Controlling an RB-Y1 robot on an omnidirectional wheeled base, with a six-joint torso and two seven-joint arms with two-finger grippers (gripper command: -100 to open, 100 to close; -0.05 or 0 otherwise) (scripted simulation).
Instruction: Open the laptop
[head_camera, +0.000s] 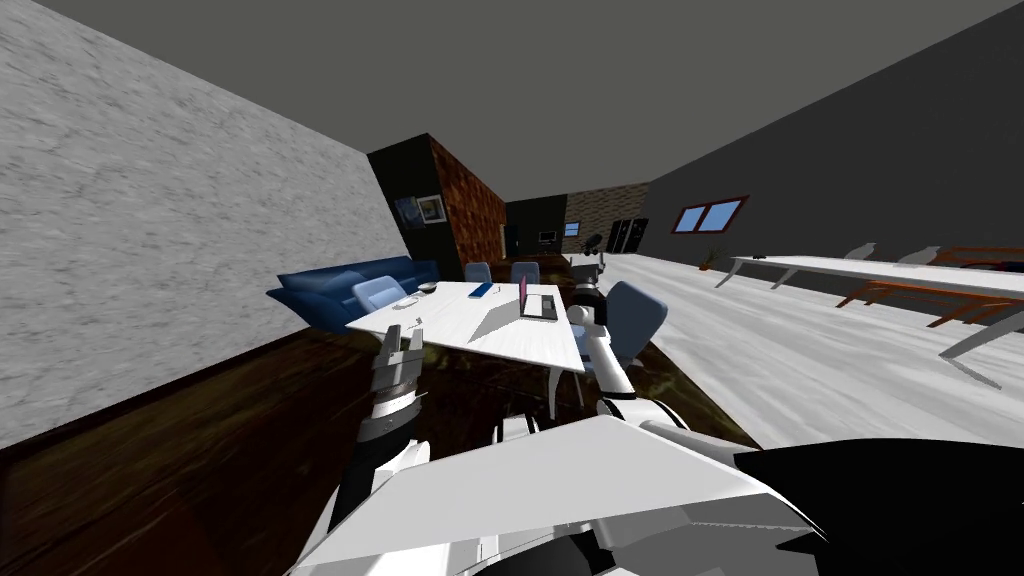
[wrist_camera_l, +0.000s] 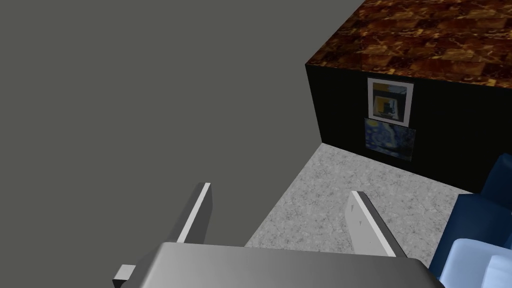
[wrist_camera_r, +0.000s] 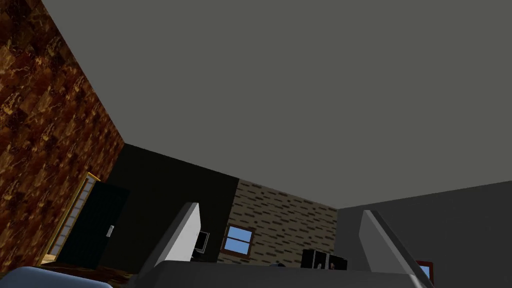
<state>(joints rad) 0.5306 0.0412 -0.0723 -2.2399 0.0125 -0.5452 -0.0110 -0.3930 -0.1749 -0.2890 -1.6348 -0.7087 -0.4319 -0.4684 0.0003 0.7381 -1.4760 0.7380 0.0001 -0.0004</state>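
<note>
The laptop (head_camera: 538, 303) lies on the white table (head_camera: 500, 335), near its right side. Its thin magenta-edged lid stands about upright over a grey base with a dark keyboard. My right arm reaches up along the table's right edge, and the right gripper (head_camera: 586, 291) is just right of the laptop, not touching it. In the right wrist view the right gripper (wrist_camera_r: 280, 207) is open and holds nothing. My left gripper (head_camera: 401, 342) hangs at the table's near left corner. In the left wrist view the left gripper (wrist_camera_l: 280, 189) is open and holds nothing.
A blue sofa (head_camera: 350, 283) stands behind the table against the left wall. Light blue chairs (head_camera: 636, 316) ring the table. A blue flat item (head_camera: 481, 290) and a small bowl (head_camera: 428, 288) lie on the tabletop. A long white table (head_camera: 880, 270) stands far right.
</note>
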